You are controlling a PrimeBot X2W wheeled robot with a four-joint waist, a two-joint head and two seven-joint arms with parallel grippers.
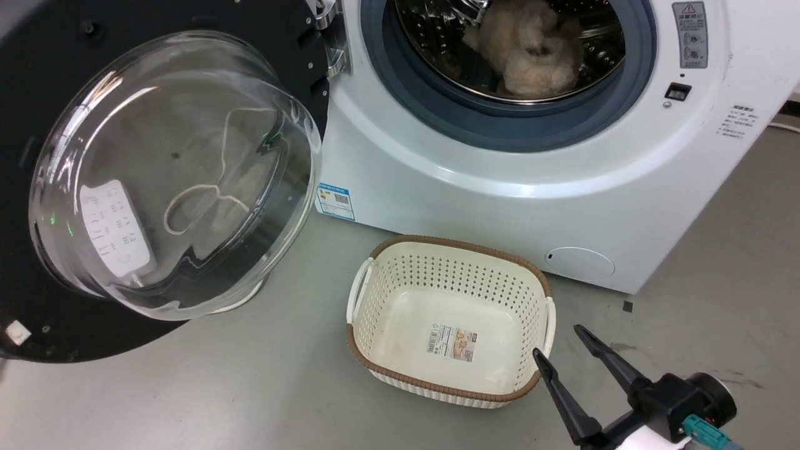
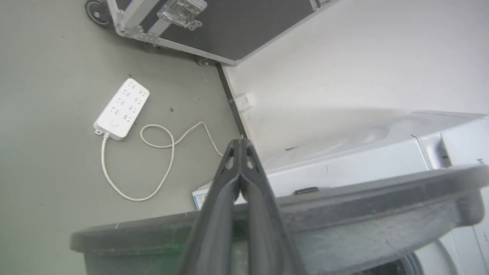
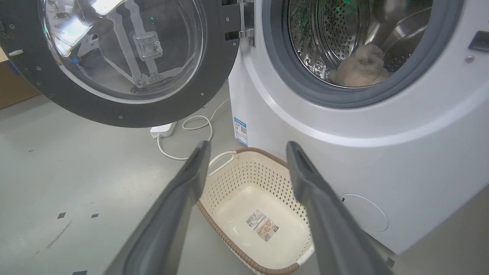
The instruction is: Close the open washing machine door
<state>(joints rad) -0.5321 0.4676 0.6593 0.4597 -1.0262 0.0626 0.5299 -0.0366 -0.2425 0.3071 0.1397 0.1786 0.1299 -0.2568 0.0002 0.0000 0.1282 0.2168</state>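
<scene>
While right gripper (image 1: 557, 340) gapes empty, left gripper (image 2: 240, 142), clenched, perhaps touches the door (image 2: 363, 198)

Clear, glossy glass in the bowl of the washing machine door (image 1: 169, 175), within a matt black plastic ring. Glossy white on the washing machine (image 1: 475, 206); shiny perforated steel in the drum (image 1: 431, 50); matt grey rubber at the gasket (image 1: 500, 128). Fluffy beige cloth (image 1: 531, 50). Cream perforated plastic for the basket (image 1: 400, 281), brown woven-look rim, paper label (image 1: 451, 342). Matt grey floor (image 1: 250, 387), smooth, lightly scuffed. Matt dark finish on the right tool (image 1: 557, 340).
</scene>
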